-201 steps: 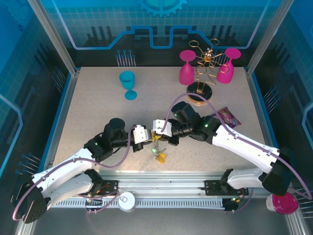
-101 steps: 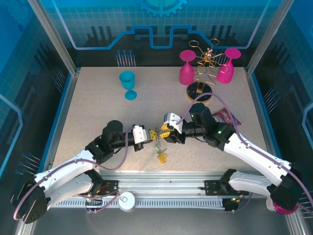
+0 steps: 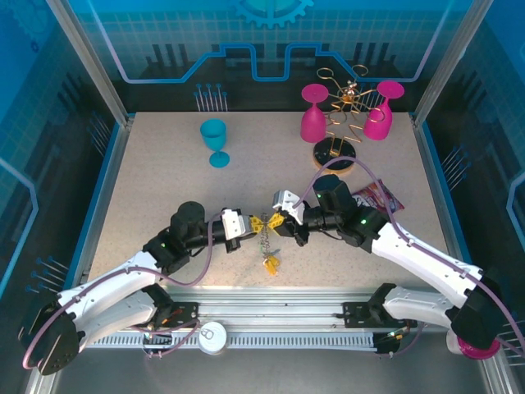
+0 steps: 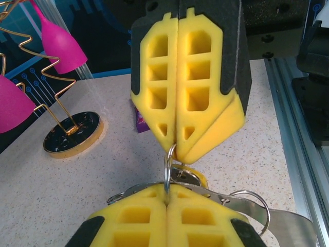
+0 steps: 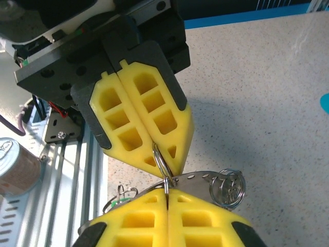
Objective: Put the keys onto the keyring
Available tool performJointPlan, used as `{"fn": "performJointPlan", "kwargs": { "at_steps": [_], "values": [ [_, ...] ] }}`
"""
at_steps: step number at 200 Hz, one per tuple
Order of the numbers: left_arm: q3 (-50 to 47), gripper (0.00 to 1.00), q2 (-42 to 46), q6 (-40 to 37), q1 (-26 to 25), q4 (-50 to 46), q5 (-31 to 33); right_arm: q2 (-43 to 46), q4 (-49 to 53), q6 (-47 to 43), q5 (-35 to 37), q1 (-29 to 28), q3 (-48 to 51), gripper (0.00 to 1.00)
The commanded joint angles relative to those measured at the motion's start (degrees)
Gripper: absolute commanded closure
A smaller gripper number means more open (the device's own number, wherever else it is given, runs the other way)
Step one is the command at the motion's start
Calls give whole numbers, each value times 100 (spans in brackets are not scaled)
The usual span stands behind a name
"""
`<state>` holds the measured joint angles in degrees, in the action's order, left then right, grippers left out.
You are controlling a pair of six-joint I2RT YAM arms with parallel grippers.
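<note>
2 grippers, 1 ring: opposed pinch at mid-table.

Left gripper and right gripper each have their pads pressed fully together on the same thin metal ring, meeting tip to tip; I read this opposed hold as steadying or spreading the ring so that 1 key can be threaded; the keyring hangs as a chain-like strand under the pinch, with the keys bunched at its low end; whether they touch the table I cannot tell; 1 small split ring sits just beside the right pads.
</note>
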<state>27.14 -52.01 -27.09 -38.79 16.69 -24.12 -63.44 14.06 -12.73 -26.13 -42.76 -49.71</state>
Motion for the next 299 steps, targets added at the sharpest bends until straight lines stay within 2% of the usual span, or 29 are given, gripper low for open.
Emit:
{"fn": "performJointPlan", "kwargs": {
  "at_steps": [1,35,69,86,105,132,158,192,232,285,299],
  "values": [
    [-75,100,149,2,25,429,-304,-31,55,79,2,57,-13,100],
    [-190,100,205,-111,21,780,-598,-350,217,264,-230,96,-201,100],
    [-216,100,238,-324,16,880,-575,-631,455,384,-434,169,-438,100],
    [-204,100,242,-391,19,854,-465,-605,478,412,-431,213,-473,90],
    [-215,100,226,-403,16,827,-374,-430,319,354,-325,225,-382,72],
    [-235,100,192,-329,16,862,-406,-75,-289,147,-340,225,-101,64],
    [-223,100,155,-247,18,905,-457,17,-718,-49,-542,210,215,63],
    [-216,100,102,-139,13,972,-491,-123,-869,-210,-730,155,227,66],
    [-209,100,81,-86,11,983,-533,-218,-1253,-171,-853,157,297,75],
    [-199,100,38,14,13,1073,-542,-362,-1301,-368,-1157,151,212,100],
    [-183,100,25,91,19,1063,-392,-368,-1336,-395,-1207,141,223,100]
  ]
}}
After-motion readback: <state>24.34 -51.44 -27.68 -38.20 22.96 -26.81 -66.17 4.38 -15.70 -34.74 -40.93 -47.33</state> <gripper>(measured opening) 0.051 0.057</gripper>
